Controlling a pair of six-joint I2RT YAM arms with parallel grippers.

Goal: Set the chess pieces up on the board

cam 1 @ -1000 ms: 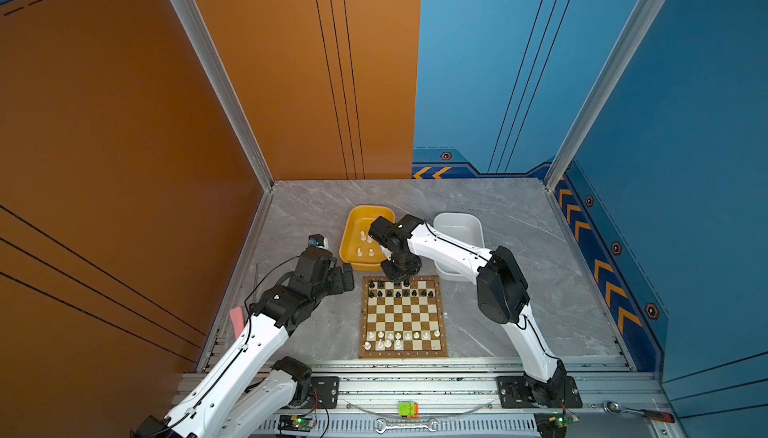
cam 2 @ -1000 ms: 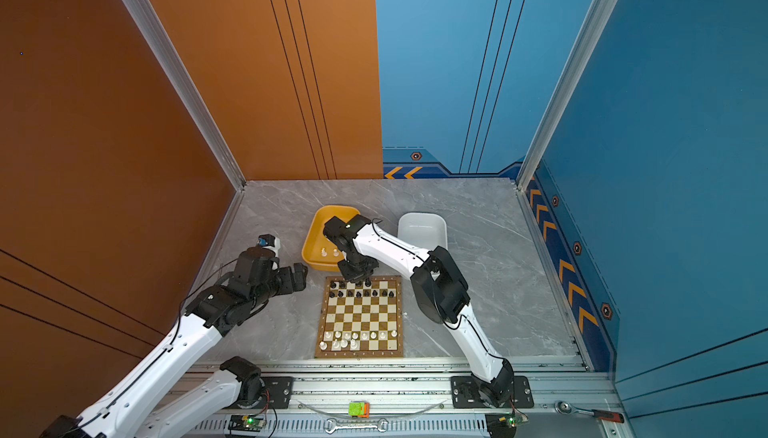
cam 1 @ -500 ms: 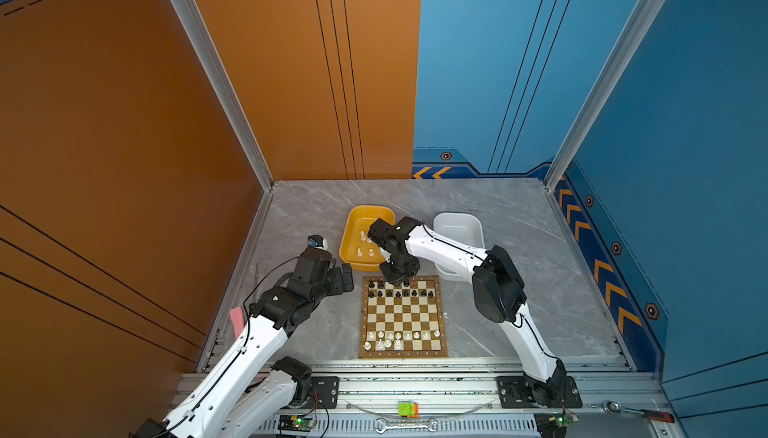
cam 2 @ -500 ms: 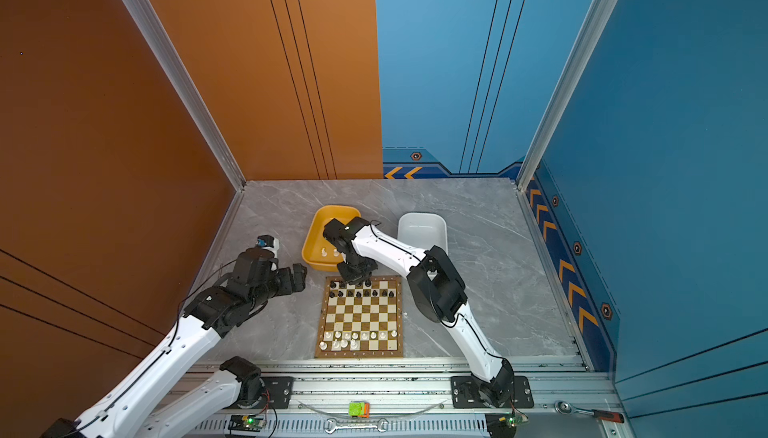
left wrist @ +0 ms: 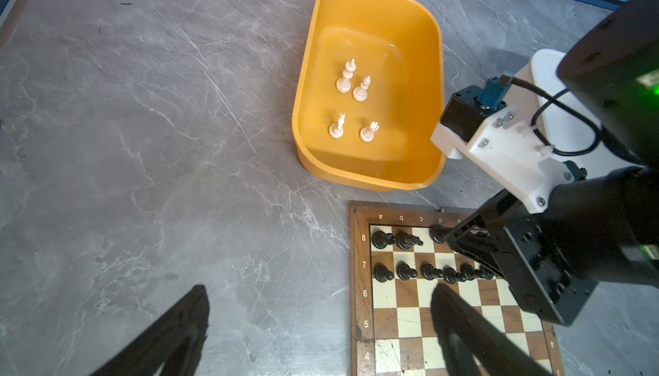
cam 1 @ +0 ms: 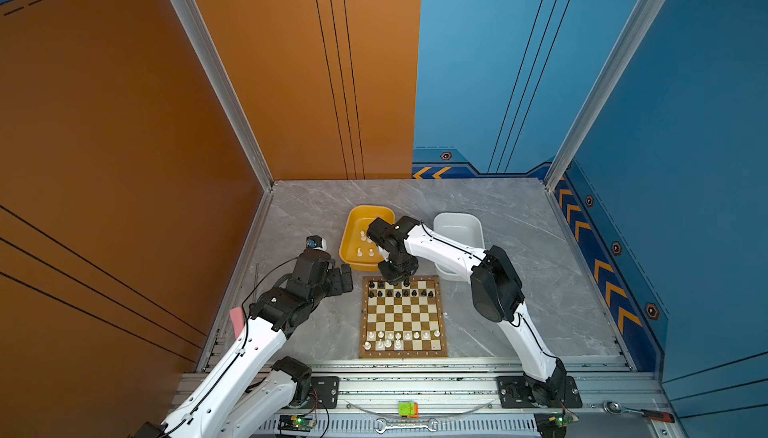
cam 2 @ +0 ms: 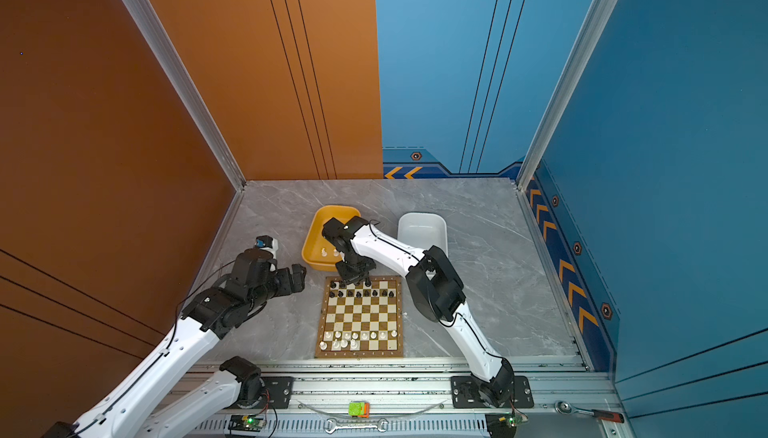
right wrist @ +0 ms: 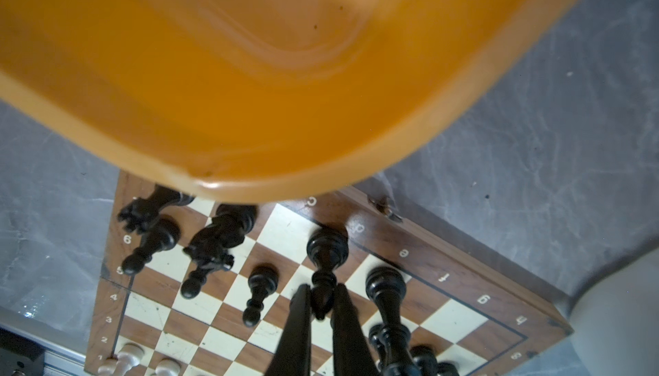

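The board (cam 1: pixel 403 315) (cam 2: pixel 360 315) lies near the front of the table. Black chess pieces (cam 1: pixel 399 292) fill its far two rows in part, and white chess pieces (cam 1: pixel 395 338) stand in the near two. My right gripper (right wrist: pixel 322 288) (cam 1: pixel 400 278) (cam 2: pixel 357 276) is shut on the top of a tall black piece (right wrist: pixel 327 246) (left wrist: pixel 437 233), which stands on the far row at file d. My left gripper (left wrist: pixel 319 288) (cam 1: pixel 347 280) (cam 2: pixel 298 276) hovers open and empty beside the board's far left corner.
A yellow tub (cam 1: pixel 353 216) (cam 2: pixel 316 224) (left wrist: pixel 374 3) (right wrist: pixel 285 185), with several white pieces (left wrist: pixel 353 85) in it, sits just behind the board. A white tub (cam 1: pixel 457 224) (cam 2: pixel 422 224) stands to its right. Tools lie on the front rail (cam 1: pixel 405 425).
My right gripper's jaws have closed on the tall black piece, and that arm's elbow has shifted slightly left. The left arm has not moved.
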